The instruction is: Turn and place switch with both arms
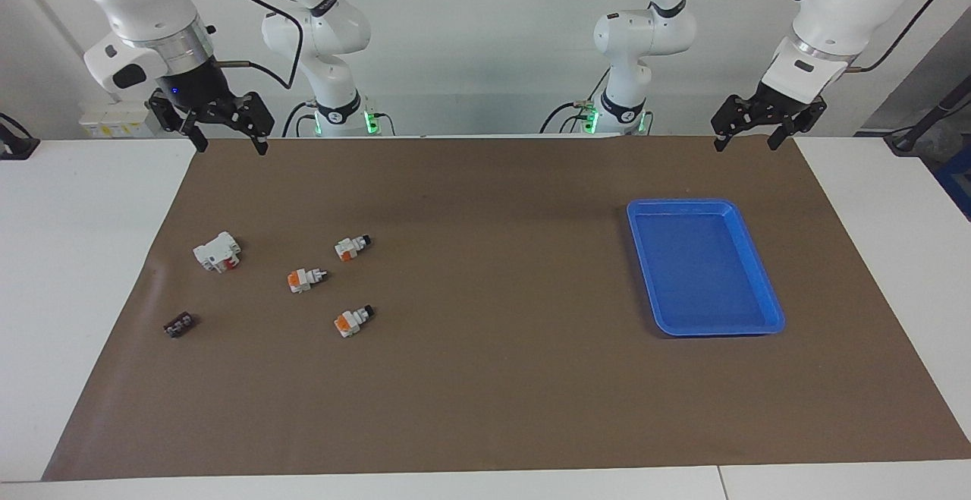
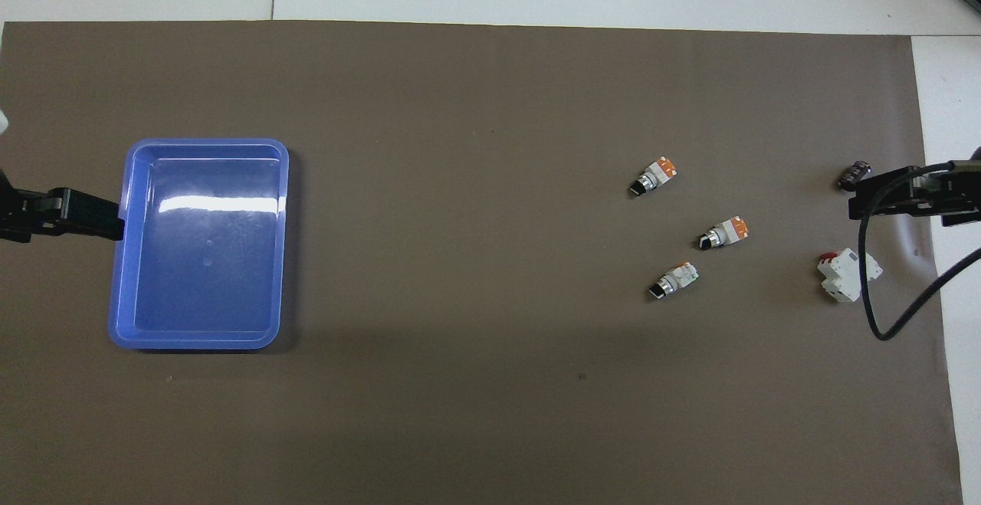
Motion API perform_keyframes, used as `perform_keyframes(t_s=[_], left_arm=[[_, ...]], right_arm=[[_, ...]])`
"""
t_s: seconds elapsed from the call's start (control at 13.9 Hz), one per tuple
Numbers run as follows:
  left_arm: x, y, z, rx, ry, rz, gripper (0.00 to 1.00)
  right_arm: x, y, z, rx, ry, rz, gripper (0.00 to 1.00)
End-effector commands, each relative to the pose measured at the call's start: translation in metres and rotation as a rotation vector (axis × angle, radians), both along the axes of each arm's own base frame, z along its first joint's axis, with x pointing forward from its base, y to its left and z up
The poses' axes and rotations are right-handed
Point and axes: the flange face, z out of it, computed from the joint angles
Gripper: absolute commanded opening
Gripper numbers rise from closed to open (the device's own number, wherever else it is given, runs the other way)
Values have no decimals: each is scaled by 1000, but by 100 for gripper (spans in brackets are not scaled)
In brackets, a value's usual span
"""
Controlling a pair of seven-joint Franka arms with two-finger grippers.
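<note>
you are seeing the left gripper (image 1: pixel 747 138) hanging released and empty over the mat's left end, near the blue plastic tray (image 1: pixel 762 276). the right gripper (image 1: pixel 230 138) is hanging released too, up over its own end. the facing view is showing both spread claws whole; overhead is cropping them. three white-and-orange switches with black knobs (image 1: pixel 307 279) are lying on the brown mat (image 1: pixel 485 394), well apart from both, beside a white-and-red block (image 1: pixel 217 251) and a tiny black piece (image 1: pixel 179 325). no writing is reading clearly.

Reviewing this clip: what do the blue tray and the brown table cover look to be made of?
Blue tray: likely moulded plastic, glossy; bright glare streaks show on its floor in the overhead view, and its corners are rounded. Brown cover: probably paper or thin matte sheet; no shine, a faint crease near one edge.
</note>
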Motion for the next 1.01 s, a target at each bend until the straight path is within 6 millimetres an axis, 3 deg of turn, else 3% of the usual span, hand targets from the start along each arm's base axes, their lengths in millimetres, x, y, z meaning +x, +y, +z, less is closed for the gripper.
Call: perform_keyframes(t_s=[0.0,0.94], left_arm=[[-9,3,1,13,-9,12,100],[-9,3,1,13,-9,12,100]], right_arm=[[-7,-1,2,-15,11,23,100],[-9,-1,3,-5,2,31,100]])
